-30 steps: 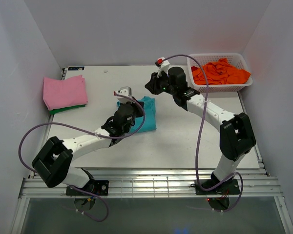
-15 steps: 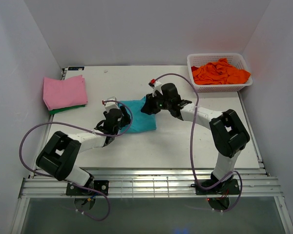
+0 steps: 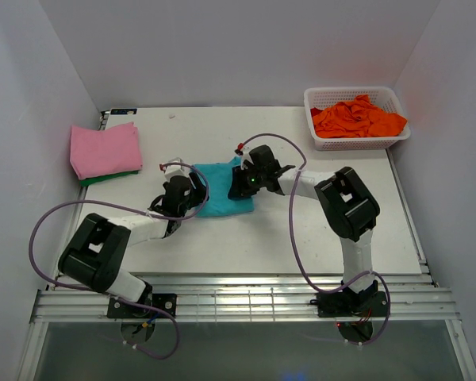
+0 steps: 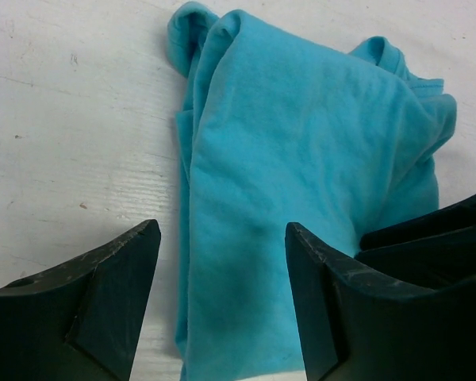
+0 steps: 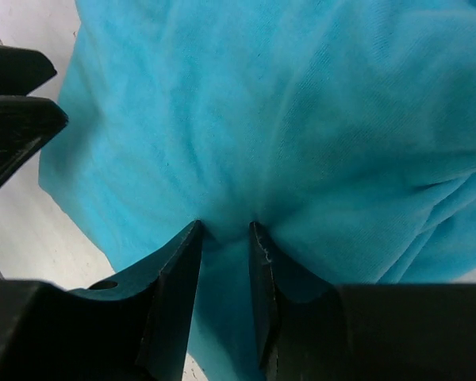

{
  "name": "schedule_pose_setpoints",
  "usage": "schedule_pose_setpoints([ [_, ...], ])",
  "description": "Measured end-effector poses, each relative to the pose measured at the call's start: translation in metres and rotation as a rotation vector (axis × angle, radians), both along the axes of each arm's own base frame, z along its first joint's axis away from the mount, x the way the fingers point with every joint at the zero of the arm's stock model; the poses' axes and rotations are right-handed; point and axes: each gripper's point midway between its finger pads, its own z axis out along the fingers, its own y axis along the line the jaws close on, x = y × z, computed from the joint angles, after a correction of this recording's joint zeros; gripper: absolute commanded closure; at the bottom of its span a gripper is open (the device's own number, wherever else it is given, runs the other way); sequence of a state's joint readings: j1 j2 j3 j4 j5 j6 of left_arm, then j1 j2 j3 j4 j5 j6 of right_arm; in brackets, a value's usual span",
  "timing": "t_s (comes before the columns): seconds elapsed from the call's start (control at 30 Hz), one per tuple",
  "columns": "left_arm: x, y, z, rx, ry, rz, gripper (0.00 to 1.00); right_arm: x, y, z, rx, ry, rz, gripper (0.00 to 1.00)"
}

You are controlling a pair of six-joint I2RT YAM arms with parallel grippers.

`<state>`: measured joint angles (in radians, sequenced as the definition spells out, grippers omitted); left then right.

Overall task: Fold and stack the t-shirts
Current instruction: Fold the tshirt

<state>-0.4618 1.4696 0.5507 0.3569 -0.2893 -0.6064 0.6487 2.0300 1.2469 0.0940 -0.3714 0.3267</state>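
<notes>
A folded teal t-shirt [image 3: 222, 200] lies flat mid-table. My left gripper [image 3: 192, 194] is low at the shirt's left edge and open. In the left wrist view its jaws [image 4: 222, 230] straddle that edge of the teal cloth [image 4: 301, 151] without gripping it. My right gripper [image 3: 236, 189] presses down on the shirt's right part. In the right wrist view its jaws [image 5: 225, 226] stand narrow, with a ridge of the teal cloth [image 5: 262, 103] pinched between them and creases running to the tips. A folded pink t-shirt [image 3: 105, 148] lies at the far left on a green one [image 3: 111, 177].
A white basket [image 3: 353, 92] at the back right holds crumpled orange t-shirts [image 3: 357, 117]. The right gripper's dark fingers [image 4: 428, 234] show in the left wrist view close beside my left jaws. White walls close in the table on three sides.
The left gripper drew back to the shirt's left edge and opened. The right arm swung from near the basket down onto the teal shirt and its jaws widened a little on the cloth.
</notes>
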Motion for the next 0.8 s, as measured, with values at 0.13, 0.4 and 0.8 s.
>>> schedule_pose_setpoints([
  [0.13,0.001,0.004,-0.014,0.008,0.031,0.007,0.25,0.006,-0.001,0.002,-0.026,-0.001,-0.029,0.64],
  [0.4,0.021,0.006,-0.031,-0.013,0.046,0.004,0.25,0.006,-0.004,-0.001,-0.053,-0.001,-0.047,0.64],
  [0.8,0.035,-0.022,-0.027,-0.197,0.008,-0.130,0.24,0.007,-0.004,-0.001,-0.071,-0.006,-0.057,0.65],
])
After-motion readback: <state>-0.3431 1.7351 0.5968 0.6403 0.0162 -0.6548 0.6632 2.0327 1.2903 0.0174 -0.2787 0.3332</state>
